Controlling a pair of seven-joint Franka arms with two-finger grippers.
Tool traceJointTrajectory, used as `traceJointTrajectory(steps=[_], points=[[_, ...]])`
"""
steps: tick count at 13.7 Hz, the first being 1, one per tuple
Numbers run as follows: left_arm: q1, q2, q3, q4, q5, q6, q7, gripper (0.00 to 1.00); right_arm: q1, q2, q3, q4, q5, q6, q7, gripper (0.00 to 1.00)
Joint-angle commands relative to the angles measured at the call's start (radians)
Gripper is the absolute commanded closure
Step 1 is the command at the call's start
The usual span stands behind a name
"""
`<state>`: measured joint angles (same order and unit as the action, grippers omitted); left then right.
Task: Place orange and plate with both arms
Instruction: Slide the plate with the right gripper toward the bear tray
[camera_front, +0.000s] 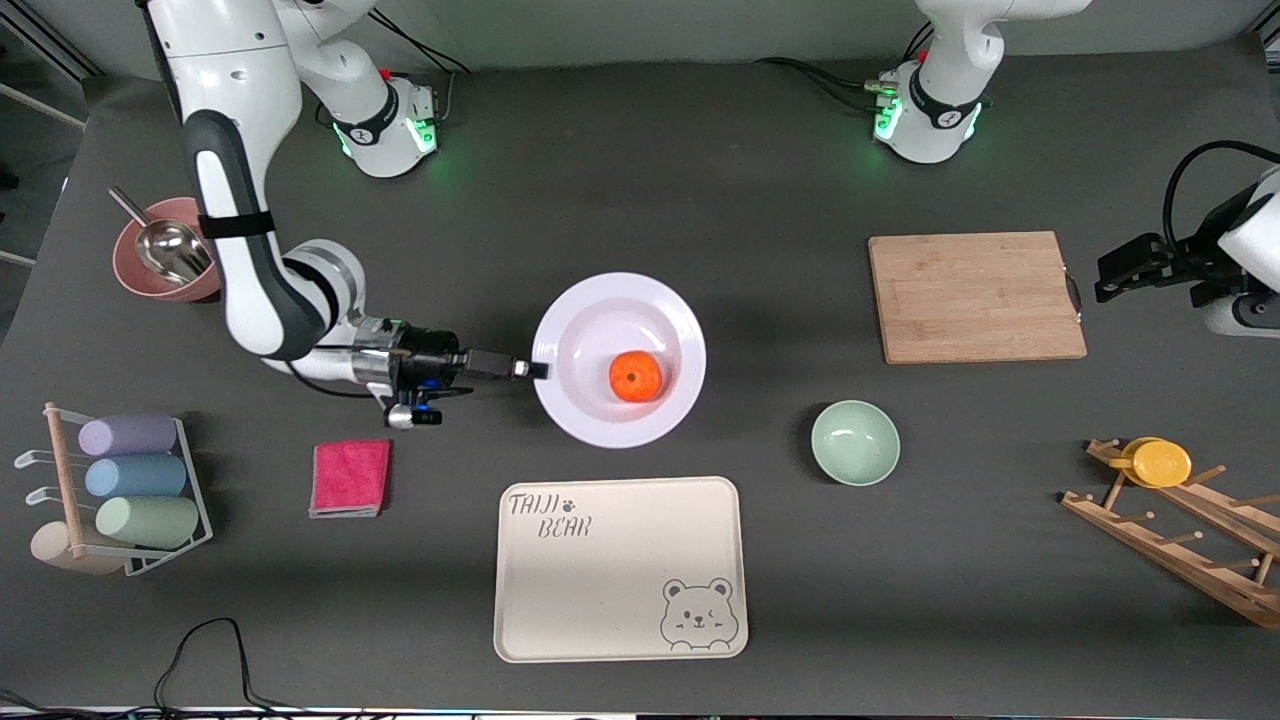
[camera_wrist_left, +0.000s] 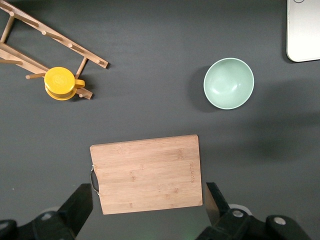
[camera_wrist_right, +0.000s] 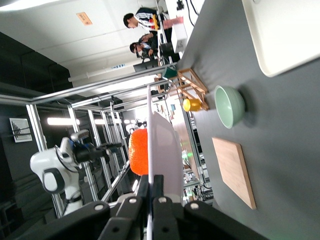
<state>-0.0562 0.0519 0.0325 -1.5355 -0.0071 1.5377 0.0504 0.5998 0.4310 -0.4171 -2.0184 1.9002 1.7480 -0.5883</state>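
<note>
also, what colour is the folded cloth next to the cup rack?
Pink-red, a plain folded cloth with a paler edge. The front view shows it best.

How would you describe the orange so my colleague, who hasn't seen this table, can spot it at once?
Find the beige bear tray at the table edge nearest the front camera; just farther from that camera is the white plate, its rim gripped by the right hand. The orange lies in it: small, round, bright, unlike the pale green bowl nearby.

Even overhead light fills the front view; soft shadows fall beside the plate (camera_front: 620, 358) and green bowl (camera_front: 855, 442) on the matte dark table (camera_front: 760, 600). Ceiling strips glare in the right wrist view, whose background is blurred
</note>
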Motion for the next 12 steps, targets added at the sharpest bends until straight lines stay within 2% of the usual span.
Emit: traceJointTrajectory(steps=[1,6,10,12], points=[[-0.005,-0.007,0.001,-0.003,-0.002,0.007,-0.003,0.00,-0.024,0.093,-0.023,0.166,-0.015,-0.016,0.082,1.00],[-0.008,-0.007,0.000,-0.005,-0.002,0.006,-0.003,0.00,-0.107,0.320,-0.020,0.442,-0.009,-0.018,0.122,1.00],[-0.008,-0.006,0.000,-0.006,-0.002,0.007,-0.003,0.00,-0.145,0.486,-0.017,0.582,0.000,-0.018,0.110,1.00],[-0.010,-0.006,0.000,-0.006,-0.002,0.006,-0.003,0.00,-0.158,0.540,-0.012,0.631,-0.004,-0.018,0.110,1.00]])
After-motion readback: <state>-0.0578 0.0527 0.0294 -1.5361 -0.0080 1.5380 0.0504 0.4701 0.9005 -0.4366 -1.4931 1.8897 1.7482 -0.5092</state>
